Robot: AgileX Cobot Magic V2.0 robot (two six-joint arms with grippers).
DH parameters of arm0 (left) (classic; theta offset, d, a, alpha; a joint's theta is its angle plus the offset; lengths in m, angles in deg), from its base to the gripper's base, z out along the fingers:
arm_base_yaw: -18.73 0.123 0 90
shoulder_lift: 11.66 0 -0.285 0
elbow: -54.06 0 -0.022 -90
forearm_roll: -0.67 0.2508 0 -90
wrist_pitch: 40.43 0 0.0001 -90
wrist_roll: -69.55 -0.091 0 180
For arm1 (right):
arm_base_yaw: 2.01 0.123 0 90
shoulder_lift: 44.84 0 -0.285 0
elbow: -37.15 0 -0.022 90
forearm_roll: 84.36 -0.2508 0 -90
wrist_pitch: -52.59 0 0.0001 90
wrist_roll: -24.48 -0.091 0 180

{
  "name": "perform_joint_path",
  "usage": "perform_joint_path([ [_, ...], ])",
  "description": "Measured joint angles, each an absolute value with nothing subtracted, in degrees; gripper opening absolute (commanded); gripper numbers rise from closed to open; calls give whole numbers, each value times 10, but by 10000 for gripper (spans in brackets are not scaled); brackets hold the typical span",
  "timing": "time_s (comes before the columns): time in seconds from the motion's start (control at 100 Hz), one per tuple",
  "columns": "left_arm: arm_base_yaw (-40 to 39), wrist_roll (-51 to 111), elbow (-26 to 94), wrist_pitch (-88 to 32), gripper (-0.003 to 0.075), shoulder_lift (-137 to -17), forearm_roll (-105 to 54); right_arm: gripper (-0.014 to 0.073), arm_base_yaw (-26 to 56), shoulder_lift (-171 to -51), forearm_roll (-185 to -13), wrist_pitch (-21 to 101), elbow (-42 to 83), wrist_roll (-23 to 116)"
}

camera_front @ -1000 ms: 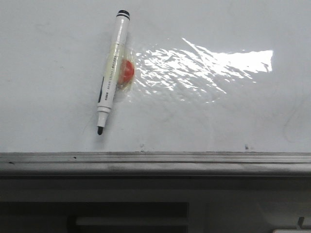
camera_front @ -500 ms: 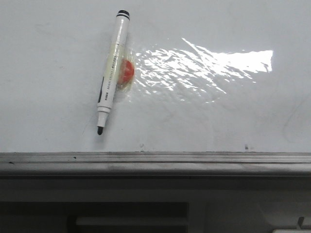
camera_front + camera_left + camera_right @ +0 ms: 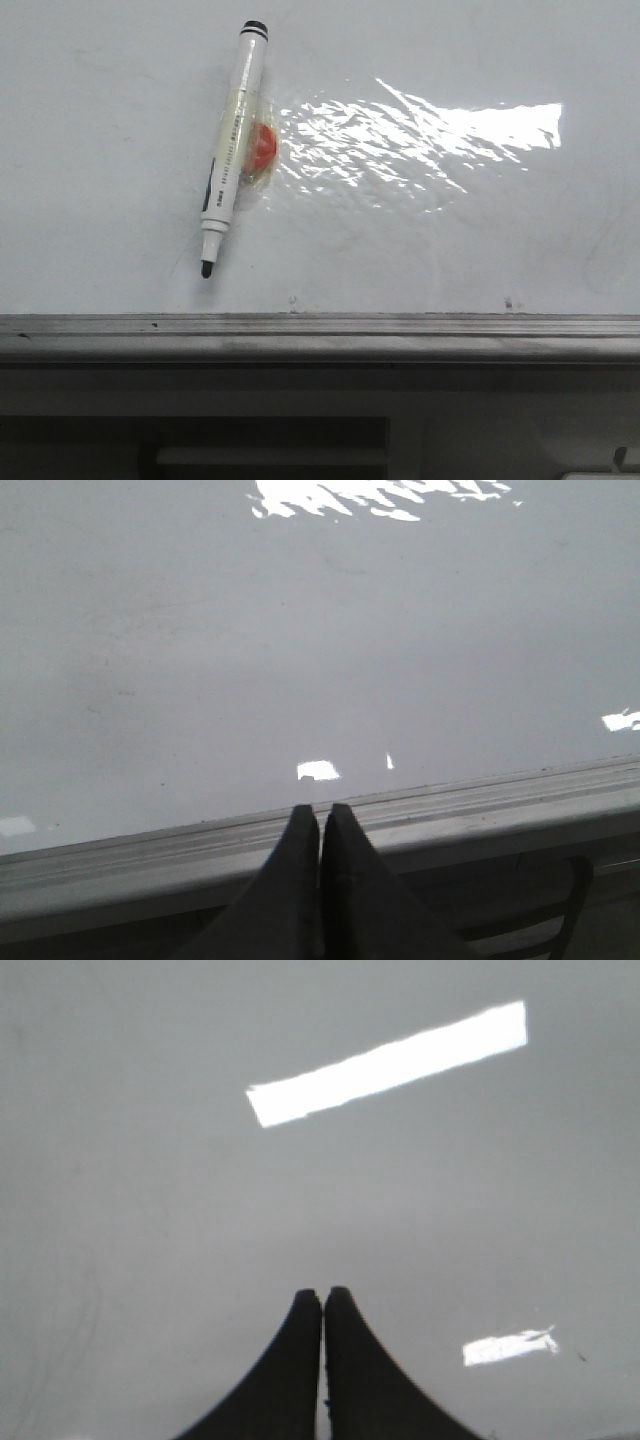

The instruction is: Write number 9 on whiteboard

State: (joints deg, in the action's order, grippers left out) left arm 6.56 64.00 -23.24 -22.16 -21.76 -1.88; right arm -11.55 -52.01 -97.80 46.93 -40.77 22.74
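Front view: a marker lies on the whiteboard, cap end away from the robot, bare black tip pointing toward the grey rail. Its barrel carries a dark label and fine print too small to read. A red blob under clear tape touches the marker's right side. Glare spreads to the right of it. The board is bare white from the marker to the rail and out to both sides. No drawn 9 shows; only faint grey smudges.

Left wrist view: the left gripper has its fingers pressed together, pinching nothing, with the tips over the rail; open board lies beyond.

Right wrist view: the right gripper is likewise pressed together and empty, over plain board with two bright reflections.
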Motion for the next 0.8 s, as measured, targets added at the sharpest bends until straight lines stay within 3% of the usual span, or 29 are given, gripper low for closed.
perform_joint_path([
  [0.22,66,640,-232,-248,-20,-218,-11,-41,-115,-520,-1054,504,-408,227],
  [0.58,66,641,-232,-450,-20,-218,-399,-41,-115,-520,-1090,526,-408,226],
  [0.72,66,641,-231,-522,-20,-218,-465,-41,-115,-520,-1080,484,-388,226],
  [0.8,66,640,-222,-499,-20,-219,-469,-41,-115,-521,-1046,437,-353,231],
])
